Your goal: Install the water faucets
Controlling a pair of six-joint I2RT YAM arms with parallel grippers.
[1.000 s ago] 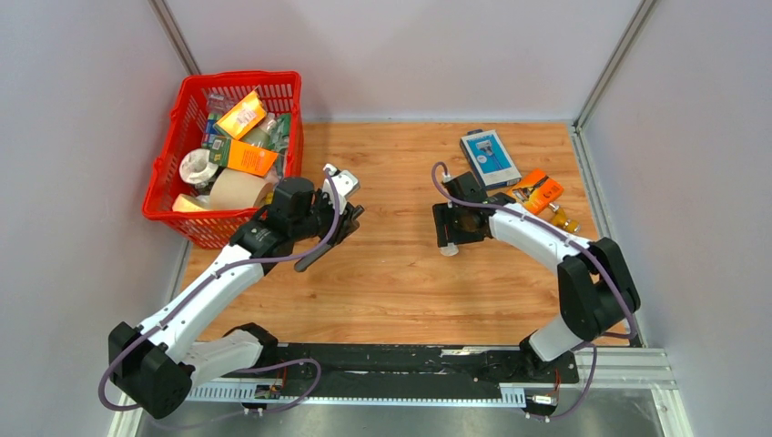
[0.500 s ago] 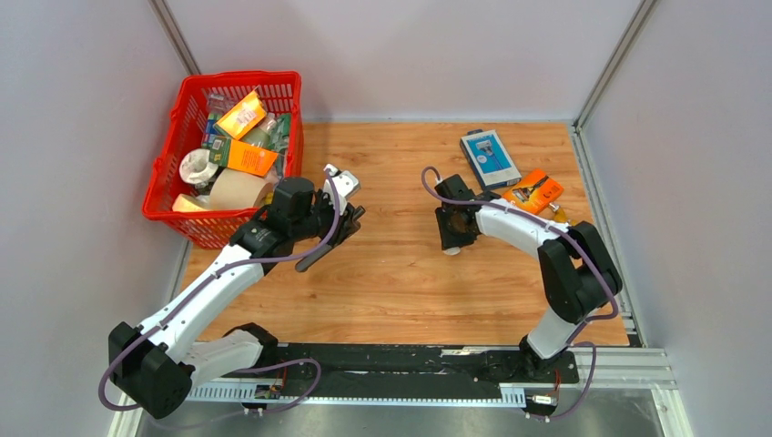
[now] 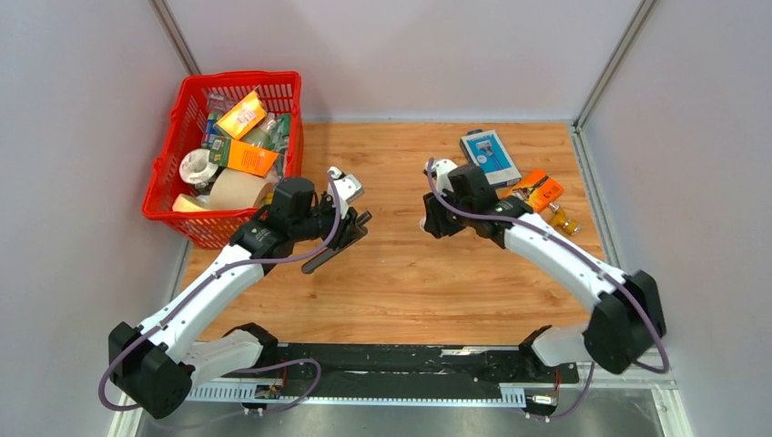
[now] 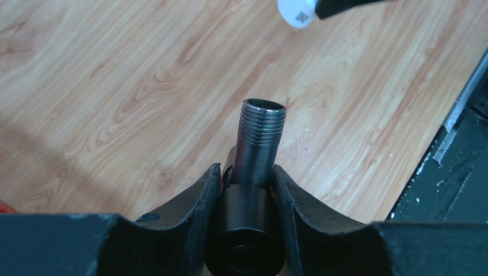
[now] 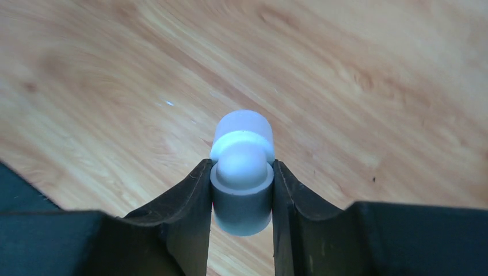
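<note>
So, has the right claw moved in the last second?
Yes. In the top view the right claw, shut on the white elbow fitting, went up the picture, away from its base and nearer the blue-grey box.

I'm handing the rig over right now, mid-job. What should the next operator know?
Left gripper: shut on the faucet, threaded end pointing outward.
Right gripper: shut on the white elbow fitting.
The two parts are apart, not yet joined.
Done: both parts picked up.
Left: bring the fitting to the thread, line it up, probably screw it on.
</note>
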